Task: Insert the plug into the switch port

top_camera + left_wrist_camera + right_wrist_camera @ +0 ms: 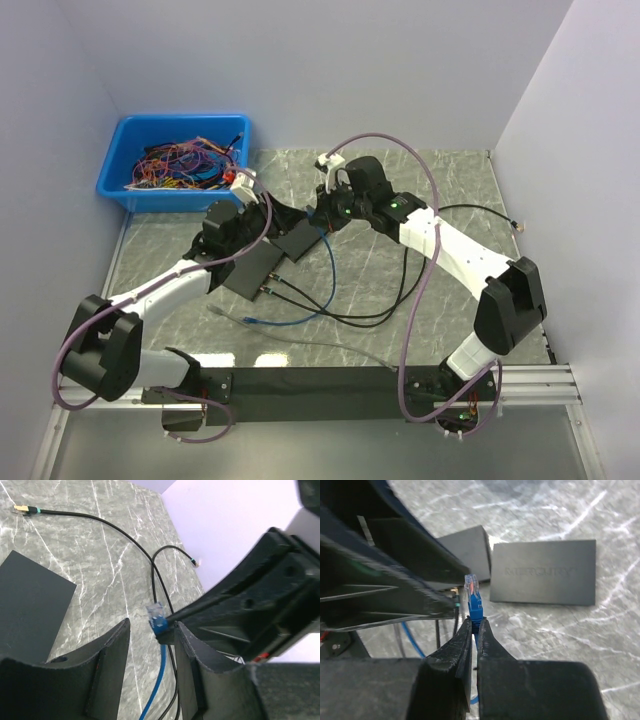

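My right gripper (475,621) is shut on the blue boot of the plug (473,600), whose clear tip points up and away from me. The plug's blue cable (318,290) hangs down to the table. My left gripper (151,625) stands open, its fingertips either side of the same plug (157,620), with the right-hand finger (192,650) close beside it. Both grippers meet above two flat black switches (545,572) (467,555). The larger switch (250,272) has black cables running up to its right-hand edge. No open port shows in any view.
A blue bin (122,170) full of coloured wires stands at the back left. Black cables (380,300) loop over the marble table, one ending in a loose plug (22,510). A thin grey cable (300,340) lies near the front. Walls close in on three sides.
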`<state>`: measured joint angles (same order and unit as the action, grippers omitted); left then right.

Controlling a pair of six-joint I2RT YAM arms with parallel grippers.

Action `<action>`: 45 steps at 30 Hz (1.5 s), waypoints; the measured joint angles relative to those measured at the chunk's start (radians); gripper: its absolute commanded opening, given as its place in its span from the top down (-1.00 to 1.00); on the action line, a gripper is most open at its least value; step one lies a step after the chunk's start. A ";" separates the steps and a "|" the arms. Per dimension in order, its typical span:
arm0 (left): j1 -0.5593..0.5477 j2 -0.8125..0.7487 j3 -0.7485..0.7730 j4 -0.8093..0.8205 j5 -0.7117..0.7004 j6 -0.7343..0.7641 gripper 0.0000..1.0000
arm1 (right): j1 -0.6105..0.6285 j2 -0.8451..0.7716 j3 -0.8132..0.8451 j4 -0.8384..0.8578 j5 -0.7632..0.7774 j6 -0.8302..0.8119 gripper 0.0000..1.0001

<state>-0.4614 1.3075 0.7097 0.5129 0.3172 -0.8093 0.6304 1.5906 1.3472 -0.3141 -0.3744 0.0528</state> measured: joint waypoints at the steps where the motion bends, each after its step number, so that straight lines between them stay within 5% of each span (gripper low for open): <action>1: 0.000 0.002 -0.002 0.004 0.000 -0.001 0.07 | 0.000 -0.004 0.000 0.004 -0.009 0.000 1.00; 14: 0.002 -0.006 -0.078 0.151 0.023 -0.024 0.07 | 0.002 -0.006 -0.032 0.046 -0.116 0.001 1.00; 30: 0.111 -0.042 -0.275 0.603 0.180 -0.169 0.08 | -0.106 0.014 -0.145 0.399 -0.550 0.206 1.00; 45: 0.111 -0.037 -0.282 0.701 0.210 -0.204 0.11 | -0.102 0.048 -0.145 0.441 -0.609 0.250 1.00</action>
<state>-0.3500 1.2701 0.4282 1.2140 0.5270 -1.0130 0.5282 1.6382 1.2018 0.1272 -0.9836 0.3027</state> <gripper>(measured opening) 0.451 0.035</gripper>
